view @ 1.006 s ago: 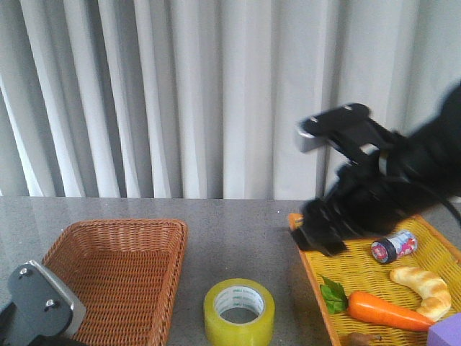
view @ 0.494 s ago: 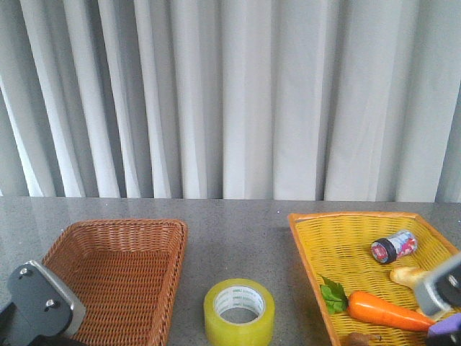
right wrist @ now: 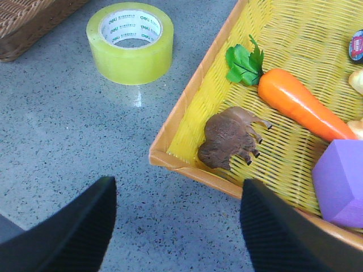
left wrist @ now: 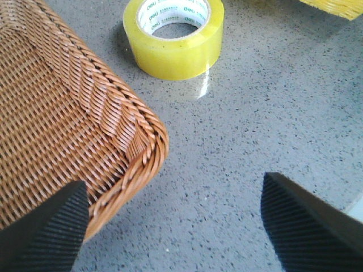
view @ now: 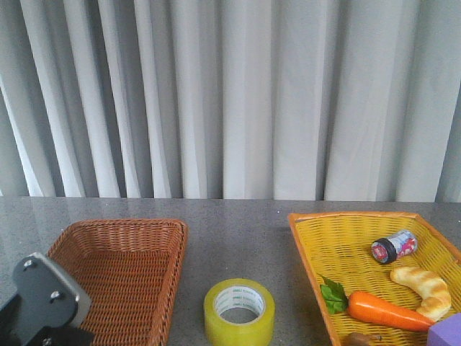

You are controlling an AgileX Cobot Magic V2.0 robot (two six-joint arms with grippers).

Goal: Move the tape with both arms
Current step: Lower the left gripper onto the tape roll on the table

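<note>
**Both claws empty, tape untouched between the baskets**

Two arms wait low at my near edge and neither has anything in hand. I see the tape (view: 239, 312) lying flat on the grey table (view: 238, 231), core hole facing up, in the gap between the brown wicker basket (view: 115, 277) and the yellow tray (view: 338, 249). It touches neither of them.

From the left wrist camera, the left gripper (left wrist: 187, 226) has its two black fingertips spread wide, one over the corner of the wicker basket, the other over bare table, with nothing between them. The tape sits ahead of it, apart from the fingers. The right gripper (right wrist: 176, 226) is likewise spread wide and empty, hovering over the table just beside the corner of the yellow tray, where a brown toy animal (right wrist: 229, 137), a carrot (right wrist: 300, 107) and a purple block (right wrist: 340, 181) lie. In the front view only the left arm's grey plate (view: 45, 299) shows.

I judge the task to be at its very start: the pickup has not begun. Next I would pick one arm to go in first, bring its open fingers down across the wall of the roll, one finger into the core and one outside, and close. The hazard is nudging the roll sideways or clipping a basket rim on the way.
</note>
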